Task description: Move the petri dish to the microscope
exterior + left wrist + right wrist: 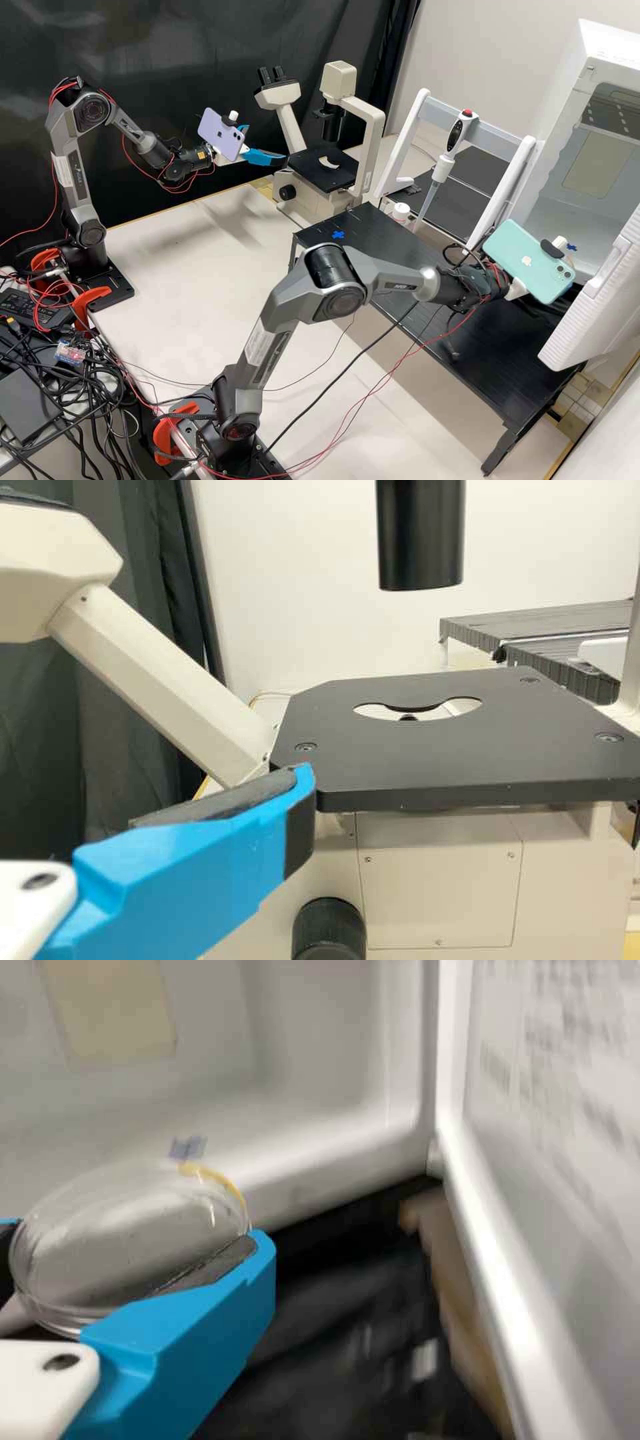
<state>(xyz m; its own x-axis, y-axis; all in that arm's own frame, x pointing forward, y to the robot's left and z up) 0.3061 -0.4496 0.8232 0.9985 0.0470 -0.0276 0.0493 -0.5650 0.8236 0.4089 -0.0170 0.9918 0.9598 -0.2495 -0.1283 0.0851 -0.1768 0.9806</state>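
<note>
One round, transparent petri dish [125, 1245] is pinched between the jaws of the right gripper [517, 289], by the open front of a white, box-shaped cabinet [610, 50]. The left gripper [265, 143], jaws spread, hangs near a corner of the cream microscope's [280, 97] flat black stage [327, 179].

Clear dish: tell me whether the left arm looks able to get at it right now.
Probably not. The dish is held in the right pincer at the white cabinet, while the left pincer is open beside the microscope, apparently too far away.
</note>
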